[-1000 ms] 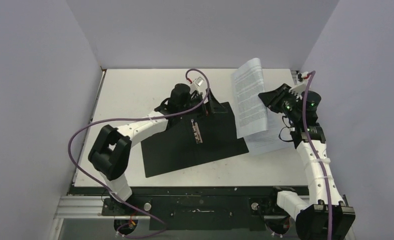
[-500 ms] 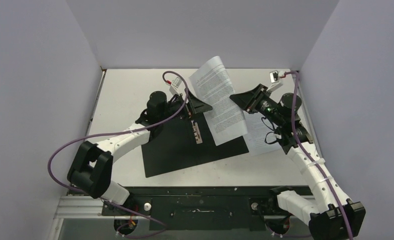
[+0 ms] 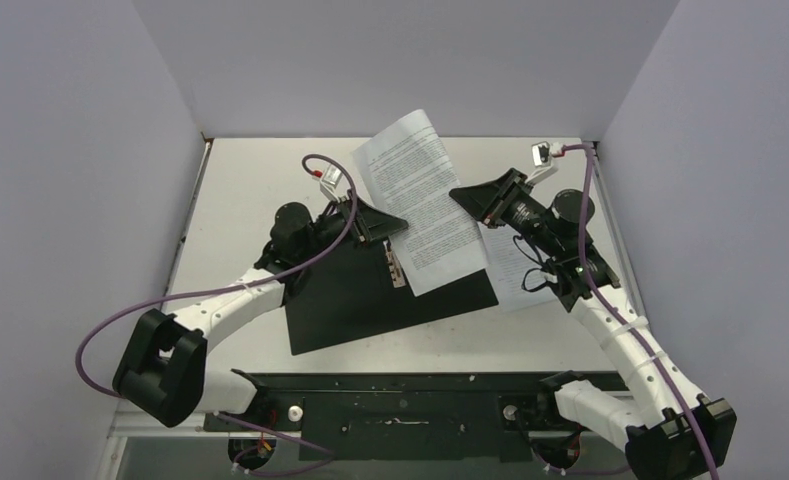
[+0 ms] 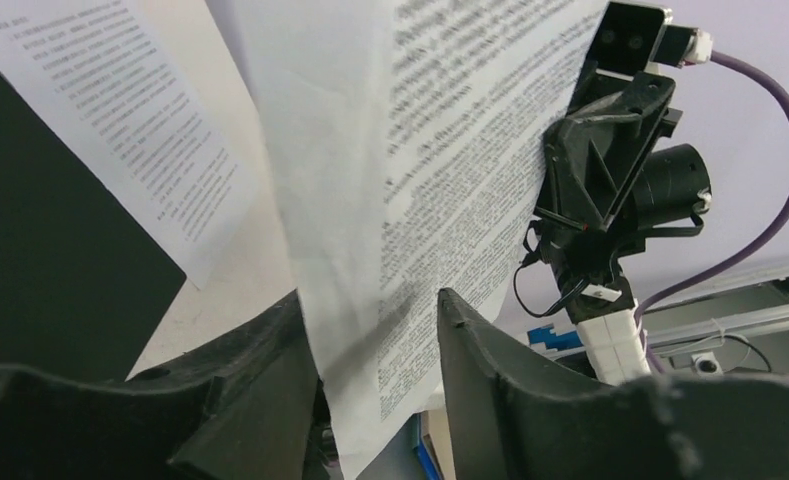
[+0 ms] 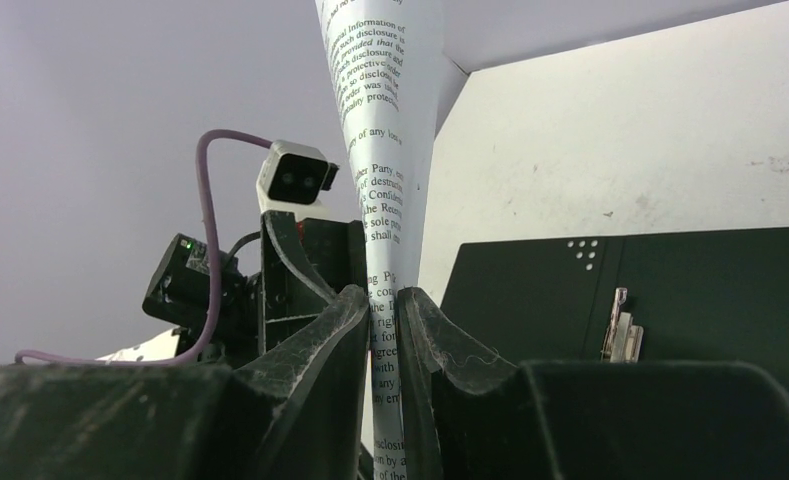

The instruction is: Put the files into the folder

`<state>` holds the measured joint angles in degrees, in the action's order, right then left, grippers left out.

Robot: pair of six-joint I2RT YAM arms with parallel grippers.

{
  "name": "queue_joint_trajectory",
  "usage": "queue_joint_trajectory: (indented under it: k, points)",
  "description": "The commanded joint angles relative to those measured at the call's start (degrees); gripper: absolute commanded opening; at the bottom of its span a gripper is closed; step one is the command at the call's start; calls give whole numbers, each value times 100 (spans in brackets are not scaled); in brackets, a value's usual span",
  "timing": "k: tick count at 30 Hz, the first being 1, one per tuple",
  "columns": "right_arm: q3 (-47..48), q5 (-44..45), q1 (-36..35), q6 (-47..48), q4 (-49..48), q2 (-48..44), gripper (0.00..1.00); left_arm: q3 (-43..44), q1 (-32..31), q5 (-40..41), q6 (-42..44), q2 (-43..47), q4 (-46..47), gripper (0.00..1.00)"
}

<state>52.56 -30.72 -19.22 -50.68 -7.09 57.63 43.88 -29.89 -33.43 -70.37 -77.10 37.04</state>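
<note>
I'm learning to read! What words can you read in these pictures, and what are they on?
"Information of": on the held sheet, right wrist view.
"such disclosure is": next line, same sheet.
"provided that the": line below that.
Further down there: more words, such as "of any" and "shall". Print on the flat sheet: too small or blurred.
The folder: no words I can read.

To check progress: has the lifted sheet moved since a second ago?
Yes: the lifted sheet went left, from right of the folder to over its right half.
</note>
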Motion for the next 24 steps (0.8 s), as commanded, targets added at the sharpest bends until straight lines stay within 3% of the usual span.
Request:
queue_joint_trajectory:
  k: [1, 6, 15, 21, 24]
  points:
    - [-113, 173, -44, -38, -366, -50, 19, -133, 36, -164, -183, 270, 804, 36]
    - [-227, 173, -64, 14, -334, -62, 19, -356, 43, -248, -283, 350, 1024, 0]
    - [-325, 175, -67, 414, 6, -179, 28, -413, 53, -324, -117, 824, 964, 0]
    - [-518, 126, -63, 694, 16, -263, 48, -113, 53, -569, 445, 1230, 142, 0]
    - [-578, 102, -57, 810, 21, -323, 67, 24, 53, -717, 685, 1413, -251, 0]
